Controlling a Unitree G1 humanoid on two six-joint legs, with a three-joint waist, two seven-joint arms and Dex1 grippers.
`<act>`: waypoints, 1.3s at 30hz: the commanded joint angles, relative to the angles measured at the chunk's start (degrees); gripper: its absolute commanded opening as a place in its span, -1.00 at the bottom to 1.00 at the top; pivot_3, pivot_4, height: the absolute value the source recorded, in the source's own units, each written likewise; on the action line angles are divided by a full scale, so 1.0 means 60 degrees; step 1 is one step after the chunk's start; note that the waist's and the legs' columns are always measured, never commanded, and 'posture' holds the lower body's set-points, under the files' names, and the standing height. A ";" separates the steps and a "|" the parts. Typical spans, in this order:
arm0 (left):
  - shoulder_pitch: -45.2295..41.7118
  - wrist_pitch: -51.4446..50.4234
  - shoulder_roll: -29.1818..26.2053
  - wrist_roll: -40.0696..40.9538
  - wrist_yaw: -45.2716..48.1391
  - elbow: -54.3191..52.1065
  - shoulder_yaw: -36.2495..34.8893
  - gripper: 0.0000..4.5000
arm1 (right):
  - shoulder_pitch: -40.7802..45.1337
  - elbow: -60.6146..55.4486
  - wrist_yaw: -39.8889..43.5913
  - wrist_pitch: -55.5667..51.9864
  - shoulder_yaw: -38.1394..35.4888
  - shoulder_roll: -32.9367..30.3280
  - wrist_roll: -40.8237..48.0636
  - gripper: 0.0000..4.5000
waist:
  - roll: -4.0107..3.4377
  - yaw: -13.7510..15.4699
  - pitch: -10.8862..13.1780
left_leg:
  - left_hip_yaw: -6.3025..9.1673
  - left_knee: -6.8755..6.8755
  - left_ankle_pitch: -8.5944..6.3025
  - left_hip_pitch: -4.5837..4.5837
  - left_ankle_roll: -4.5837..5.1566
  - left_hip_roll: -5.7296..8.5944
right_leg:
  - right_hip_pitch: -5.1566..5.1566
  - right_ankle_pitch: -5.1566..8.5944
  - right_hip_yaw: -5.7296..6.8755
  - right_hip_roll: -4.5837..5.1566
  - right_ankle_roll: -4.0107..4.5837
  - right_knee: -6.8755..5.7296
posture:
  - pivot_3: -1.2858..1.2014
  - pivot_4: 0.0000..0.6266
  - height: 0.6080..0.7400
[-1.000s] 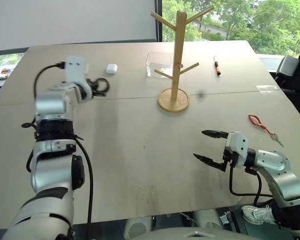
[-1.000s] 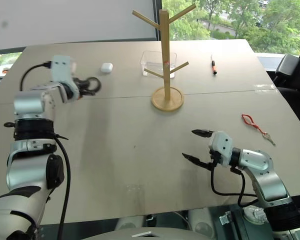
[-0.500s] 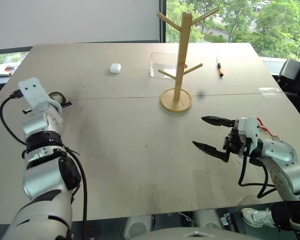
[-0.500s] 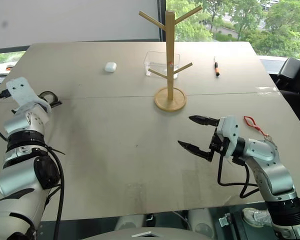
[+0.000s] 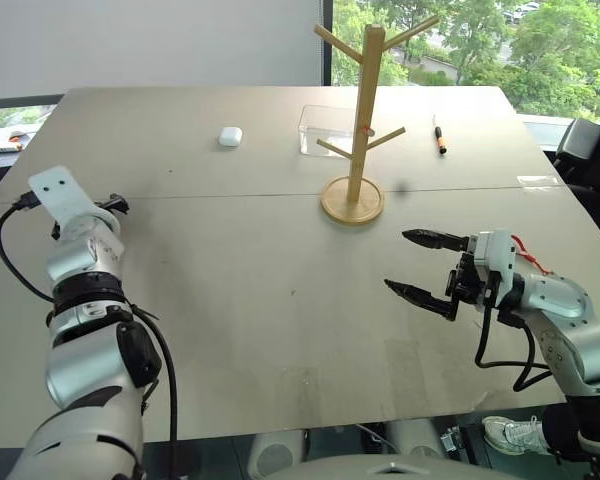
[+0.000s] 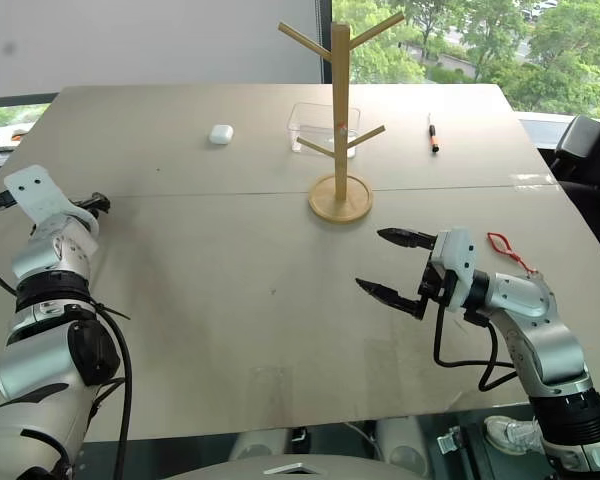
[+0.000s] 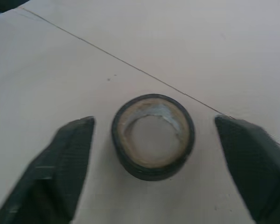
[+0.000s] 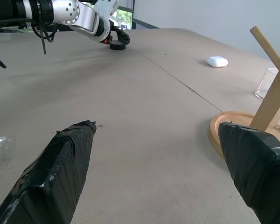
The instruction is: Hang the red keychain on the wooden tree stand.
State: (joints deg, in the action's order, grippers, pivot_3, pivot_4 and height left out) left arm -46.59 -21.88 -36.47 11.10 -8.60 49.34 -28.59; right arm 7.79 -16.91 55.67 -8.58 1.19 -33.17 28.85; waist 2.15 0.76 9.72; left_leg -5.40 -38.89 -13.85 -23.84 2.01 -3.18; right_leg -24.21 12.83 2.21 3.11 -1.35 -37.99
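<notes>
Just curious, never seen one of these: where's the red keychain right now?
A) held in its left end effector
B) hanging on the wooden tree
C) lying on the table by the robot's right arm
C: the red keychain lies flat on the table just beyond the right arm, away from the wooden tree stand.

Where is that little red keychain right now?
The keychain lies on the table's right side, just behind the right end effector, right of the stand.

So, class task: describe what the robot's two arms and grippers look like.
Both arms have silver-grey shells with black joints and loose black cables. The right gripper has two pointed black fingers on a white block. The left gripper has wide black textured fingers.
</notes>
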 commanded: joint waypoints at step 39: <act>0.8957 0.5873 0.1655 0.1257 1.1183 -0.9802 0.5899 0.99 | 0.0851 0.7198 -0.0528 -0.1040 -0.3383 -0.2500 -0.0647 1.00 | -0.0121 -0.0001 -0.0063 | 0.0021 0.0003 -0.0036 0.0020 0.0062 -0.0001 | 0.0008 0.0023 -0.0050 0.0000 0.0036 0.0022 | 0.03 -0.52 1.00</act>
State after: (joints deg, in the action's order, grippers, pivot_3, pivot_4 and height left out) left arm 7.00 11.25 -26.76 18.59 58.07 -9.28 6.87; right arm 12.80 25.05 50.94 -16.72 -17.02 -46.49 25.39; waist 1.42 0.75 9.34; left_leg -5.28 -38.86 -14.07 -23.72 2.38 -3.19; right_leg -24.16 12.97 1.92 3.11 -1.13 -37.86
